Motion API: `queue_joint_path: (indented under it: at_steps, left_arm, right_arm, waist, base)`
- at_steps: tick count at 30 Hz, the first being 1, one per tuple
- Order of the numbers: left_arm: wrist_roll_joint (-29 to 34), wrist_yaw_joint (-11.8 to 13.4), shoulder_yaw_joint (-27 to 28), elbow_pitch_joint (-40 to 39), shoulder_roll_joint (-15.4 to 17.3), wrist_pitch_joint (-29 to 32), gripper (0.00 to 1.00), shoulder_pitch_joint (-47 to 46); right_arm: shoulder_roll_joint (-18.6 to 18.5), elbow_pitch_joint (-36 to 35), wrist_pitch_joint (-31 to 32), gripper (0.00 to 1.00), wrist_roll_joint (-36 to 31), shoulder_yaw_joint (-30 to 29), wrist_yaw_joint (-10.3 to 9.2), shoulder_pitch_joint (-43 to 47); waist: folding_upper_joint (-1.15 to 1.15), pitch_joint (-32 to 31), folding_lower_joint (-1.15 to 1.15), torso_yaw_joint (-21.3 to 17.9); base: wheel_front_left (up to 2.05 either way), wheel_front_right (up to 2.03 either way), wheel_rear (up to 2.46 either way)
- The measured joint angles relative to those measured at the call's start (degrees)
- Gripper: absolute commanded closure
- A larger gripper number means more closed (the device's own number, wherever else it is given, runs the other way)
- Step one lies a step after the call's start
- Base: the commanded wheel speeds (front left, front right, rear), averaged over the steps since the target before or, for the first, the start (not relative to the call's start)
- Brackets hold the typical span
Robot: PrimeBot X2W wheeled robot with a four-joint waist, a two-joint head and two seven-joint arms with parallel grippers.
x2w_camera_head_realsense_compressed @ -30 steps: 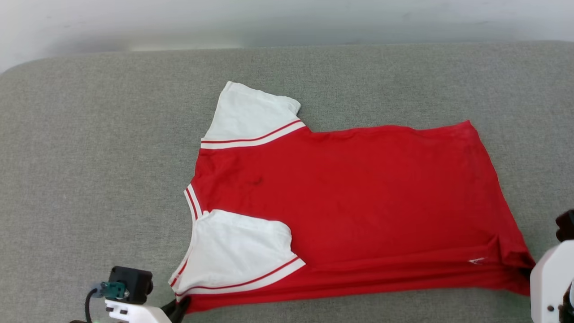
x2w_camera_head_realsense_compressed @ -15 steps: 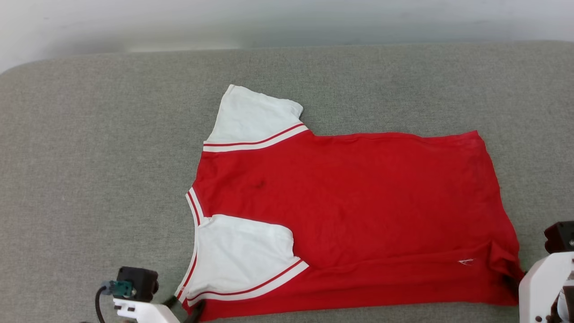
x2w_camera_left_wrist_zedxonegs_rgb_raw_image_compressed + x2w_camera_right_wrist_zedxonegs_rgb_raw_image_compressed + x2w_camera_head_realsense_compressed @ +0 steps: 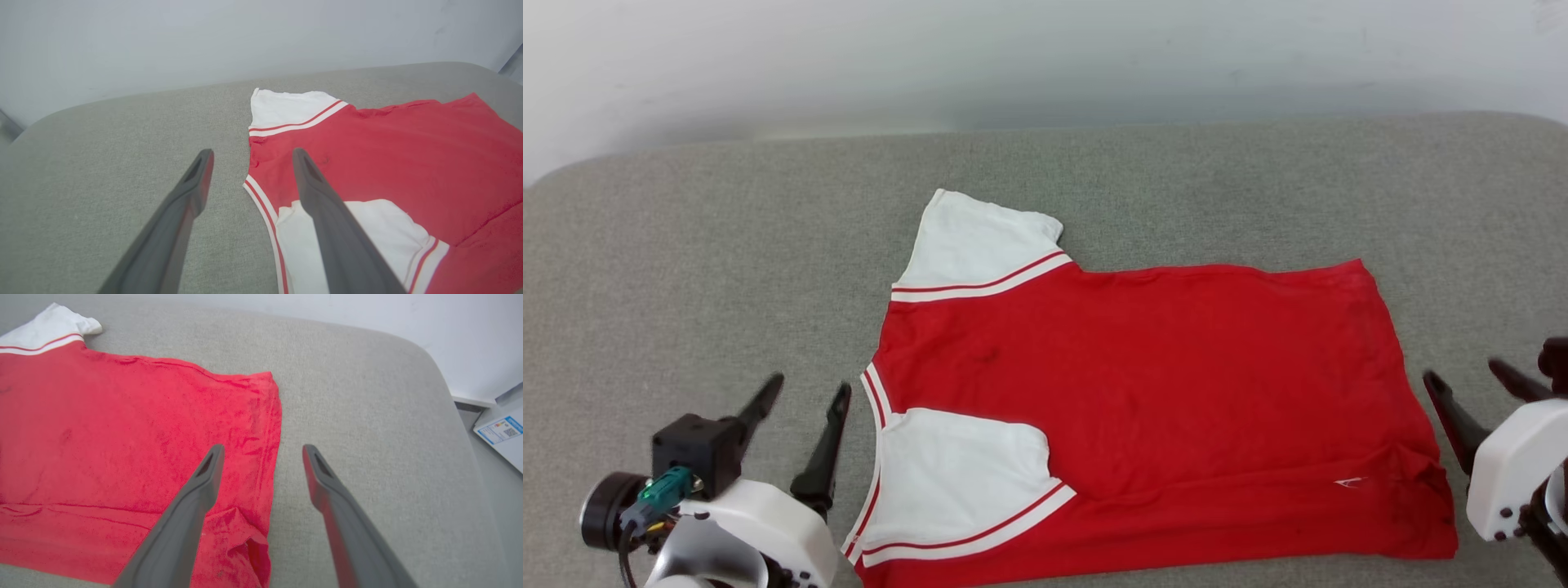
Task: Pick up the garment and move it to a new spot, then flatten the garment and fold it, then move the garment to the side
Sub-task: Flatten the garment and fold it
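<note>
The red shirt [image 3: 1143, 392] lies spread on the grey fabric-covered table [image 3: 686, 269], collar toward the robot's left and hem toward its right. It looks flattened. The near edge appears turned up over the body, with the near sleeve [image 3: 964, 465] lying on the red. The far sleeve [image 3: 980, 237] sticks out unfolded. The left gripper [image 3: 809, 385] beside the collar and the right gripper [image 3: 1462, 371] beside the hem both have fingers spread, holding nothing. Left, I'd say: the remaining folds, then moving it aside.
</note>
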Motion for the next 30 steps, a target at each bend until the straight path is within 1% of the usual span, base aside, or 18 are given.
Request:
queue_joint_path:
  at_steps: [2,3,4,6,11,15,18,20,22,25,26,27,28,29,30]
  left_arm:
    - [2.5,0.3,0.2,0.0,0.0,-3.6,0.00,-1.0]
    - [4.0,0.4,0.4,0.0,-0.6,-6.9,0.00,-1.4]
    - [4.0,0.4,0.4,0.0,-0.6,-6.9,0.00,-1.4]
    - [5.4,0.5,0.4,0.2,-0.9,-9.4,0.00,-1.7]
    - [5.2,0.8,1.8,0.8,-3.7,-14.3,0.00,-2.4]
    - [3.0,-0.9,2.9,2.1,-6.1,-15.7,0.00,-2.4]
    - [2.6,-2.0,4.1,2.8,-7.4,-16.2,0.00,-2.7]
    - [2.7,-2.5,5.0,2.8,-8.0,-16.4,0.00,-3.5]
    - [2.8,-4.0,5.3,2.9,-8.3,-16.5,0.00,-4.4]
    - [3.4,-5.8,5.2,3.9,-7.8,-16.5,0.00,-6.0]
    - [3.8,-6.7,5.3,4.5,-6.8,-16.1,0.00,-8.3]
    - [3.9,-6.8,5.4,4.9,-6.1,-15.2,0.00,-9.6]
    - [3.9,-6.8,5.4,4.9,-6.1,-15.2,0.00,-9.6]
    - [4.6,-8.0,4.8,5.9,-4.3,-12.3,0.00,-12.6]
    - [4.9,-8.8,4.4,6.2,-3.4,-10.6,0.00,-14.3]
  right_arm:
    - [-0.5,-0.6,-3.6,0.00,-0.3,0.9,0.02,-1.1]
    - [-0.2,-0.8,-7.4,0.00,-0.6,0.3,0.01,-2.2]
    - [-0.2,-0.8,-7.4,0.00,-0.6,0.3,0.01,-2.2]
    - [0.2,-1.2,-11.1,0.00,-1.2,0.2,0.00,-3.2]
    - [2.6,-2.2,-18.9,0.00,-1.4,0.4,0.00,-3.8]
    - [5.0,-3.0,-23.7,0.00,-1.6,0.3,0.00,-3.7]
    - [6.7,-3.7,-26.1,0.00,-1.8,0.1,0.00,-3.7]
    - [8.0,-4.3,-27.5,0.00,-2.1,0.0,0.00,-3.7]
    - [9.1,-4.5,-28.7,0.00,-2.2,0.1,0.00,-3.7]
    - [10.1,-4.6,-30.0,0.00,-2.6,0.2,0.00,-3.7]
    - [10.7,-4.8,-30.9,0.00,-2.8,0.5,0.00,-3.7]
    - [10.9,-4.8,-31.2,0.00,-3.0,0.5,0.00,-3.8]
    - [10.9,-4.8,-31.2,0.00,-3.0,0.5,0.00,-3.8]
    - [11.4,-4.9,-31.8,0.00,-3.1,0.7,0.00,-3.9]
    - [11.6,-4.9,-32.1,0.00,-3.1,0.8,0.00,-4.1]
  waist:
    - [0.00,-0.6,0.00,-0.3]
    - [0.00,-1.0,0.00,-0.7]
    - [0.00,-1.0,0.00,-0.7]
    - [0.00,-1.4,0.00,-1.0]
    - [0.00,-1.8,0.00,-1.4]
    - [0.00,-1.7,0.00,-1.6]
    - [0.00,-1.5,0.00,-1.9]
    - [0.00,-1.1,0.00,-2.2]
    - [0.00,-0.6,0.00,-2.7]
    - [0.00,0.3,0.00,-3.5]
    - [0.00,1.1,0.00,-4.1]
    - [0.00,1.5,0.00,-4.4]
    - [0.00,1.5,0.00,-4.4]
    - [0.00,2.5,0.00,-5.2]
    - [0.00,3.1,0.00,-5.6]
  base:
    - [0.00,0.00,0.00]
    - [0.00,0.00,0.00]
    - [0.00,0.00,0.00]
    - [0.00,0.00,0.00]
    - [0.00,0.00,0.00]
    - [0.00,0.00,0.00]
    - [0.00,0.00,0.00]
    - [0.00,0.00,0.00]
    - [0.00,0.00,0.00]
    - [0.00,0.00,0.00]
    - [0.00,0.00,0.00]
    - [0.00,0.00,0.00]
    - [0.00,0.00,0.00]
    - [0.00,0.00,0.00]
    - [0.00,0.00,0.00]
